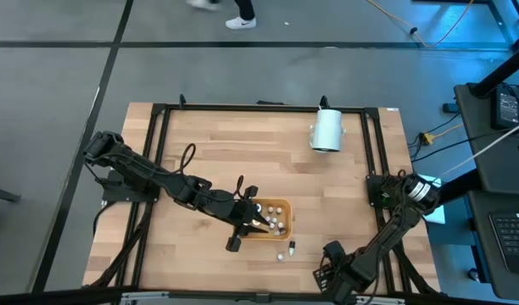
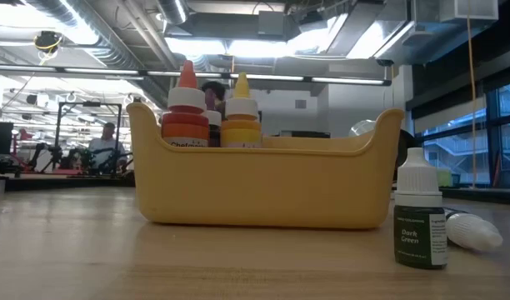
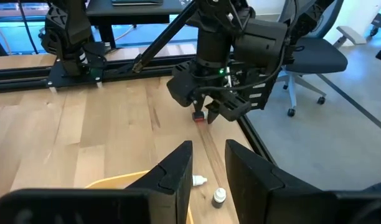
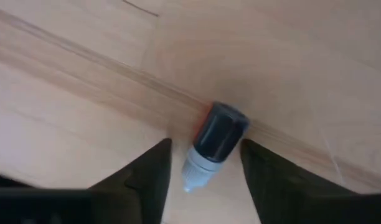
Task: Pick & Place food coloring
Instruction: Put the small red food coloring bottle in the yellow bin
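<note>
The orange tray (image 1: 281, 206) sits near the middle of the table's near side and holds several small food coloring bottles (image 1: 275, 222). The low view shows a red-tipped bottle (image 2: 186, 112) and a yellow one (image 2: 241, 117) standing in it. Right of the tray, a white-capped dark green bottle (image 2: 420, 221) stands upright and a white-capped dark bottle (image 2: 476, 232) lies on its side. My left gripper (image 3: 206, 174) hovers open over the tray's left part. My right gripper (image 3: 206, 113), by the table's near right corner, is closing on one small bottle (image 4: 214, 140). My right gripper has a small dark bottle between its two fingers, which point down from above. The bottle lies flat on the wood, across the fingers' direction. Its dark base (image 3: 198, 116) lies between the fingertips, on the wood.
A large white cylinder (image 1: 327, 130) lies near the far right edge. Black frame rails (image 1: 154, 152) run along the table's left, far and right sides. Bare wood spreads left of the tray and beyond it. A person's feet (image 1: 240, 22) show past the far edge.
</note>
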`<action>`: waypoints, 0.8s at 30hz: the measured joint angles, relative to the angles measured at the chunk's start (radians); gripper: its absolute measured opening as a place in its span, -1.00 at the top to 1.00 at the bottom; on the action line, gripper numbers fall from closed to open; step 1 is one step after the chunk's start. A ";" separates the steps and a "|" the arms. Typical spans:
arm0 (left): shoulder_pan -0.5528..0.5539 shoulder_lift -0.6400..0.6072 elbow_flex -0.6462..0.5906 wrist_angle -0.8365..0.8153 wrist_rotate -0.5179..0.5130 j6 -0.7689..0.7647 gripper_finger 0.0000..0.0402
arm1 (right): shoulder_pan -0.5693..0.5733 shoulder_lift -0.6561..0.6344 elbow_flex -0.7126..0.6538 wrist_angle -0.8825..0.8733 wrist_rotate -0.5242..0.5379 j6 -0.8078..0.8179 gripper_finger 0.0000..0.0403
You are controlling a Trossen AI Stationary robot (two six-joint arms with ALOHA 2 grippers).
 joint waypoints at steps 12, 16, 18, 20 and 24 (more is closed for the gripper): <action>0.000 0.000 0.000 0.000 -0.025 -0.017 0.54 | -0.001 -0.002 0.001 -0.014 -0.044 -0.104 0.67; -0.002 0.000 0.000 0.000 0.055 -0.092 0.54 | -0.003 -0.066 0.026 -0.067 0.018 -0.181 0.67; -0.002 0.000 0.000 0.000 0.100 -0.095 0.53 | -0.014 -0.126 0.054 -0.100 0.061 -0.233 0.67; -0.002 0.000 0.000 0.000 0.136 -0.094 0.53 | -0.034 -0.175 0.084 -0.184 0.102 -0.310 0.67; 0.004 0.000 0.000 0.000 0.091 -0.126 0.54 | -0.101 -0.253 0.186 -0.337 0.192 -0.515 0.67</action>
